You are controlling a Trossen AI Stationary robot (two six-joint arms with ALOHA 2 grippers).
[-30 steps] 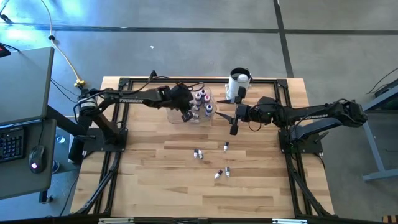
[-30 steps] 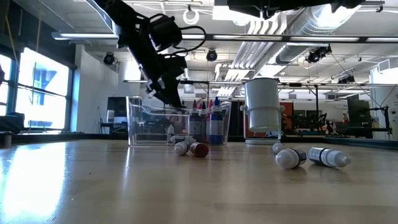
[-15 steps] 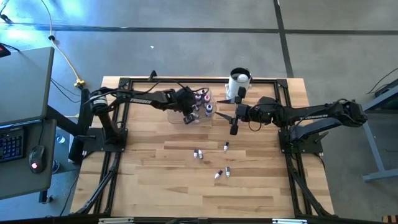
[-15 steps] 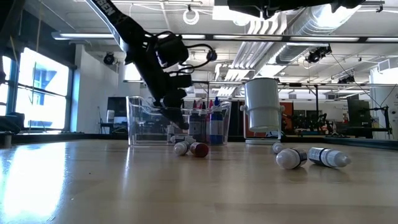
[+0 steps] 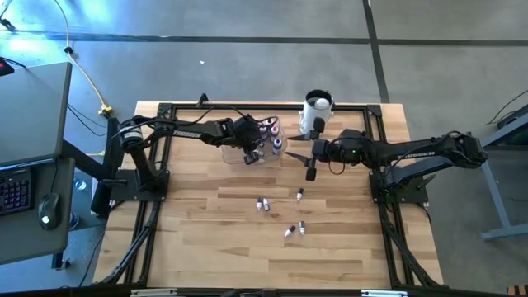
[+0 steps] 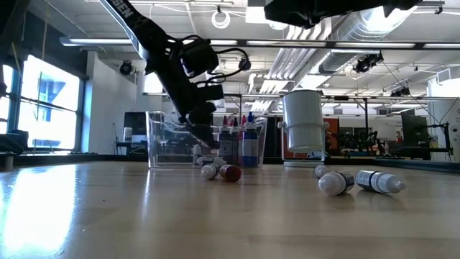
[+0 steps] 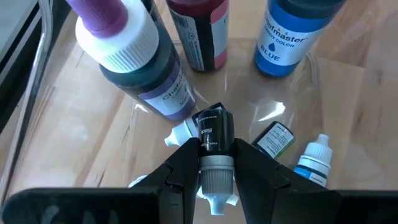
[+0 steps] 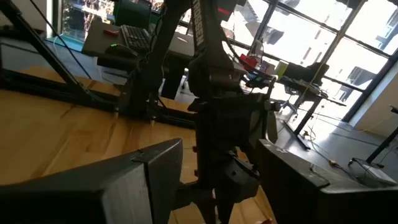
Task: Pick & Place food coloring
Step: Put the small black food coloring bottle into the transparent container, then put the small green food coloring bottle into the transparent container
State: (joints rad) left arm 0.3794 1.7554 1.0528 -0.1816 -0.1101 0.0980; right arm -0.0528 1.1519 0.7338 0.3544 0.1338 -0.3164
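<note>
While inside bin [image 5: 247,155] (walled), left gripper [image 7: 214,163]

Some food coloring bottles [image 5: 269,132] stand up in a clear box [image 5: 233,153]. One small dark bottle [image 7: 213,138] hangs inside it, pinched by the left tool [image 7: 214,163]. Five little bottles [image 5: 262,204] lie on the bench [image 5: 206,239].

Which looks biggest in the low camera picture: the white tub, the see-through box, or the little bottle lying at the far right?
1. See-through box, widest.
2. White tub, taller but narrower.
3. Little bottle, smallest, even though it lies nearer the camera than the other two.
</note>
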